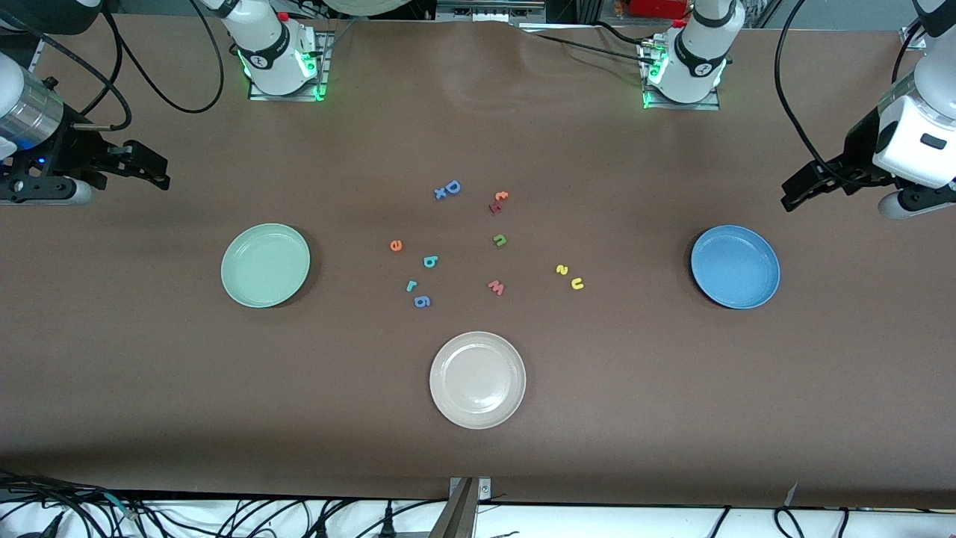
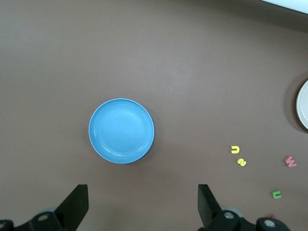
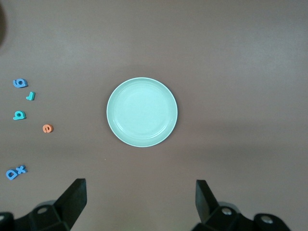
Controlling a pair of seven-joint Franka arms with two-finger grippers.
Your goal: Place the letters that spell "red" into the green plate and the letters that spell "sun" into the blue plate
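Both grippers hang in the air with jaws spread wide and nothing held. Left gripper is over bare table at the left arm's end, and its wrist view looks straight down on the blue plate, which sits on the table near it, closer to the front camera. Right gripper is over bare table at the right arm's end; the green plate lies near it on the table, also closer to the front camera. Both plates carry no letters.

Landmark: the beige-white plate, which lies nearest the front camera at mid-table. All letters lie flat on the table farther from the camera than this plate, between the green and blue plates and well apart from both grippers.

Toward the right arm's end of that landmark: teal "r", with the blue "6" letter just beside it; teal "d" and orange "e" lie farther still.

Toward the left arm's end: yellow "s" and yellow "u" side by side, the closest letters to the blue plate. Green "n" lies farther from the camera than the pink "w".

Farthest from the landmark lie the blue capital "D" with a small blue "x" touching it, and an orange and a red letter together.
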